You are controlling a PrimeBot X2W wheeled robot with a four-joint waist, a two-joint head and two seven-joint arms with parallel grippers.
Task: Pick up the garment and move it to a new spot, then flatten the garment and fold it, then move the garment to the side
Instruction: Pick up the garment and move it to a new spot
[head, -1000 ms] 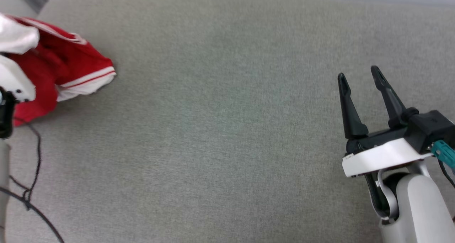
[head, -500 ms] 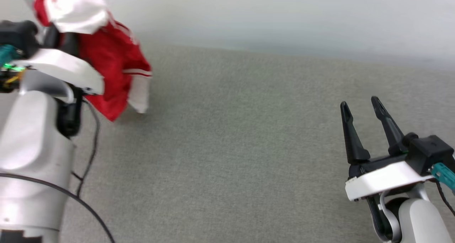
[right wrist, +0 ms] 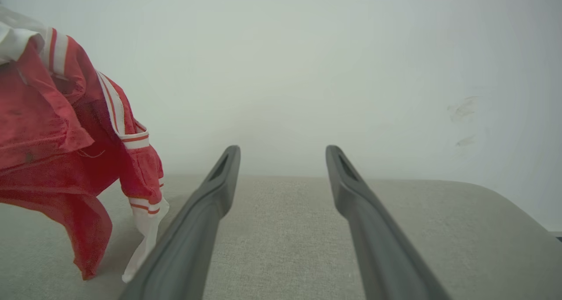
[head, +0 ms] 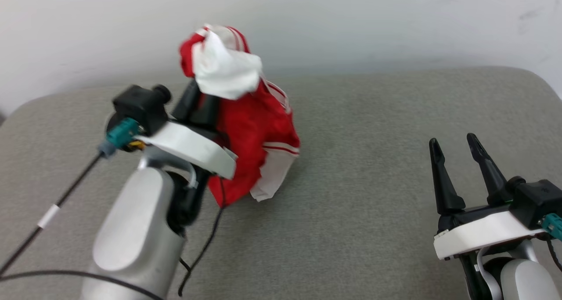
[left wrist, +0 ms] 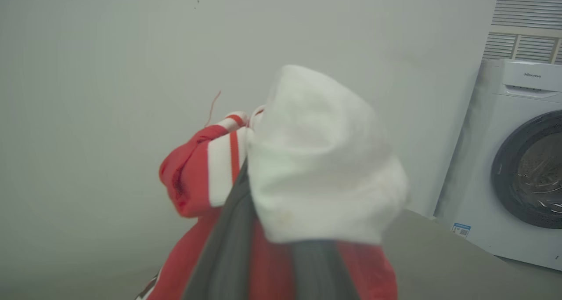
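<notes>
your left gripper point(head: 199, 100), pinched narrow on the red jersey point(head: 250, 128), has hoisted it off the grey cushion point(head: 351, 203), its tail perhaps still brushing; right gripper point(head: 452, 140) waits spread wide. pickup done, relocation next.

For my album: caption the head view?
Left fingers hold a bunched red garment; right fingers stand open over the grey cushion.

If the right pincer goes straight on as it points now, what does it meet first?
Probably nothing before the pale wall: the right pincer aims over the grey fabric surface, with the red-and-white jersey T-shirt off to its left. Depth is unclear.
</notes>
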